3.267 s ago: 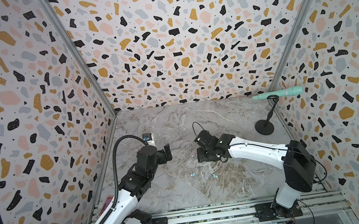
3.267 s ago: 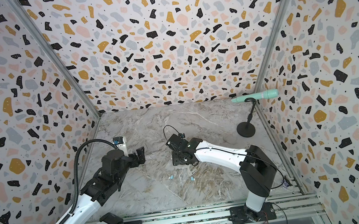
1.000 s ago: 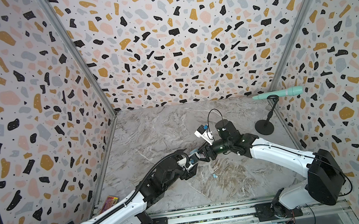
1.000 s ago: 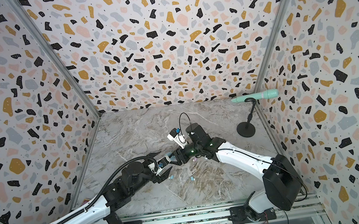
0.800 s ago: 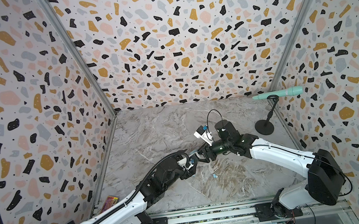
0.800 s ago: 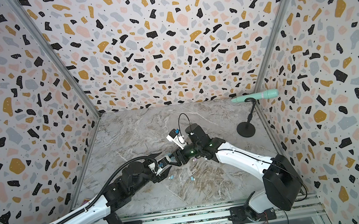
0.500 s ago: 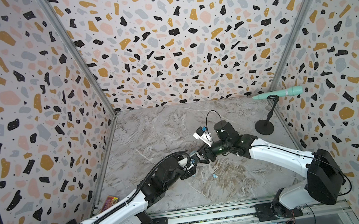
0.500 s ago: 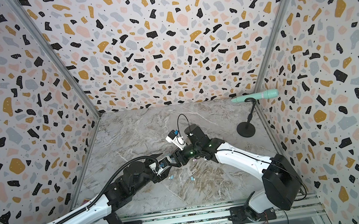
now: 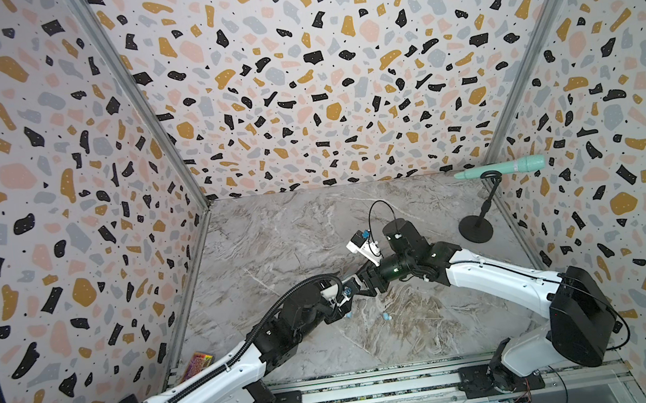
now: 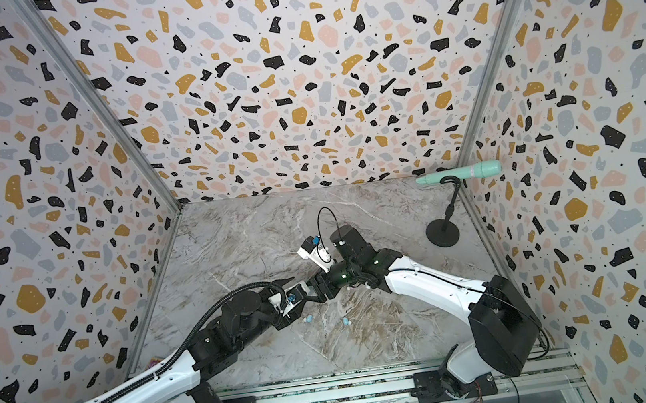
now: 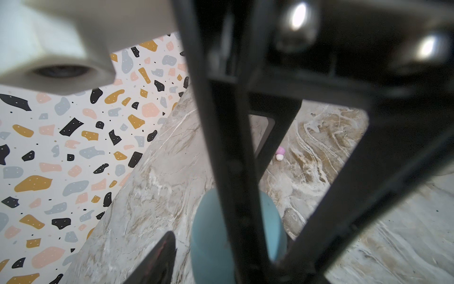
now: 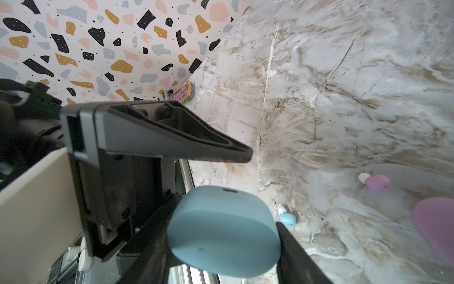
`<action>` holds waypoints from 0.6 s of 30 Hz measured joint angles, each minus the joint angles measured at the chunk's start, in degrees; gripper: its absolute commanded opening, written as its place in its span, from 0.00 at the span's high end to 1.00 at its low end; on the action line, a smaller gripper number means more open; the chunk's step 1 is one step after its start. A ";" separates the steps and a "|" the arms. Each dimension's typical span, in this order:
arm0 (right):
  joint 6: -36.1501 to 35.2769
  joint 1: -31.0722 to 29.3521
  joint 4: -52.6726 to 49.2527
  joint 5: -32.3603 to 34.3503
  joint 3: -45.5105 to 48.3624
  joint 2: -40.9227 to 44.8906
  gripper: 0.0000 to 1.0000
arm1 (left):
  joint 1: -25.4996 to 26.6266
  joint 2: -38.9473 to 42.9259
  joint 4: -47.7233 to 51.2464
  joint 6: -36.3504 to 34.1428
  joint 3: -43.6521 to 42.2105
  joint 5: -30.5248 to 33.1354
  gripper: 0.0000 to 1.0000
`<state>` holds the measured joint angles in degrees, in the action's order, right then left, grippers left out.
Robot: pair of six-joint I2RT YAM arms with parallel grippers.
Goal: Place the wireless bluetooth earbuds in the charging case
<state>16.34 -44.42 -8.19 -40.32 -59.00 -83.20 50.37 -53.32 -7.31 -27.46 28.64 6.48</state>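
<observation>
My right gripper (image 12: 221, 233) is shut on a light blue charging case (image 12: 223, 228) and holds it above the marble floor. My left gripper (image 11: 228, 258) faces it with open jaws on either side of the case (image 11: 208, 233). One left finger (image 12: 172, 137) stands clear of the case. In both top views the two grippers meet mid-floor and hide the case. Two light blue earbuds (image 9: 387, 316) (image 9: 348, 315) lie on the floor just in front of them. A pink earbud (image 12: 374, 182) and a blue one (image 12: 286, 217) show in the right wrist view.
A pink case (image 12: 434, 226) lies on the floor near the pink earbud. A black stand (image 9: 479, 225) holding a mint-green handle (image 9: 510, 167) is at the back right. A small colourful box (image 9: 196, 362) lies at the front left wall.
Both arms have come together at mid-floor since the earliest frames. Over the last second the left jaws have narrowed around the blue case; the right arm has barely moved.
</observation>
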 measured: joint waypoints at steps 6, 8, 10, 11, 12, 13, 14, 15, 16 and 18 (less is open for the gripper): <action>0.00 -0.11 0.00 -0.02 0.00 0.00 1.00 | 0.07 0.00 0.00 0.00 0.00 -0.11 0.36; 0.00 -0.11 0.00 -0.02 0.00 0.00 1.00 | 0.07 0.00 0.00 -0.02 0.00 -0.24 0.36; 0.00 -0.13 0.00 -0.02 0.00 0.00 1.00 | 0.07 0.00 0.00 -0.02 0.00 -0.26 0.38; 0.00 -0.13 0.00 -0.02 0.00 0.00 1.00 | 0.07 0.00 0.00 -0.02 0.00 -0.31 0.39; 0.00 -0.17 0.00 -0.04 0.00 0.00 1.00 | 0.07 0.00 0.00 -0.02 0.00 -0.37 0.40; 0.00 -0.20 0.00 -0.09 0.00 0.00 1.00 | 0.07 0.00 0.00 -0.02 0.00 -0.46 0.39; 0.00 -0.24 0.00 -0.13 0.00 0.00 1.00 | 0.09 0.00 0.00 -0.02 0.00 -0.52 0.40; 0.00 -0.28 0.00 -0.17 0.00 0.00 1.00 | 0.11 0.00 0.00 -0.02 0.00 -0.63 0.40; -0.02 -0.33 0.00 -0.20 0.00 0.00 1.00 | 0.13 0.00 0.00 -0.02 0.00 -0.68 0.40; -0.02 -0.33 -0.02 -0.22 0.00 0.00 1.00 | 0.13 0.00 0.00 -0.02 0.00 -0.96 0.39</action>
<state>16.32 -44.75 -8.21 -40.53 -59.00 -83.20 50.50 -53.32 -7.31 -27.49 28.64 5.52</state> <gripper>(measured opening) 0.621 0.605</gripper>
